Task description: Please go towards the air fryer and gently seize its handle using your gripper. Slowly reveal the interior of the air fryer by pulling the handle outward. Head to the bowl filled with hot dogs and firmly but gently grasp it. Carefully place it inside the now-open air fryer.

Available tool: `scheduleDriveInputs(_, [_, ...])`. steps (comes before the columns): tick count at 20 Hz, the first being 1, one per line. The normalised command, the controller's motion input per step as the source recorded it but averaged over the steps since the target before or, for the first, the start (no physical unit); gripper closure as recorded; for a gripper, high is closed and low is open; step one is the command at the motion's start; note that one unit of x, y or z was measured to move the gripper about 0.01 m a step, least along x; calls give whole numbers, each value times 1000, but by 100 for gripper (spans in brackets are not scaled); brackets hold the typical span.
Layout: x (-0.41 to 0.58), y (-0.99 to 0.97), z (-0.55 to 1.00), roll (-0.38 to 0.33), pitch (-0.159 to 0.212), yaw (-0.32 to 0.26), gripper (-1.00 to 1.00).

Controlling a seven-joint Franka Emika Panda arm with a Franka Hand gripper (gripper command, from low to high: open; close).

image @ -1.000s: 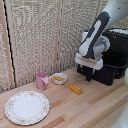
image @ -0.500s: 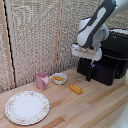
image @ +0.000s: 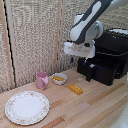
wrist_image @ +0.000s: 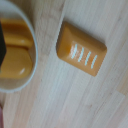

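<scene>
In the exterior view the black air fryer (image: 112,55) stands at the right with its drawer (image: 104,71) pulled out and the stubby handle (image: 88,70) facing the table. My gripper (image: 75,59) hangs in the air above the table, between the drawer and the white bowl (image: 59,79), and holds nothing. The bowl carries yellow-orange hot dogs (image: 59,78). The wrist view looks down on an orange block and only part of the bowl (wrist_image: 20,85) with the hot dogs (wrist_image: 16,55) inside. One dark fingertip (wrist_image: 2,44) shows at the picture's edge.
An orange-yellow rectangular block (image: 76,89) (wrist_image: 81,48) lies on the wooden table (image: 95,107) close to the bowl. A pink mug (image: 42,80) stands on the bowl's other side. A large floral-rimmed plate (image: 26,107) sits near the front. A woven screen backs the scene.
My gripper has left the drawer's handle and moved toward the exterior view's left, closer to the bowl. The drawer stays pulled out.
</scene>
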Motion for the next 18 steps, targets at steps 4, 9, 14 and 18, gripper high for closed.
scheduleDriveInputs(4, [431,0,18,192,0,247,-100])
scheduleDriveInputs(9, [332,51,-23,91,61,236,-100])
scheduleDriveInputs(14, [228,54,-113,-57,99,187,-100])
scheduleDriveInputs(18, [279,-19,-165,-96,42,179,-100])
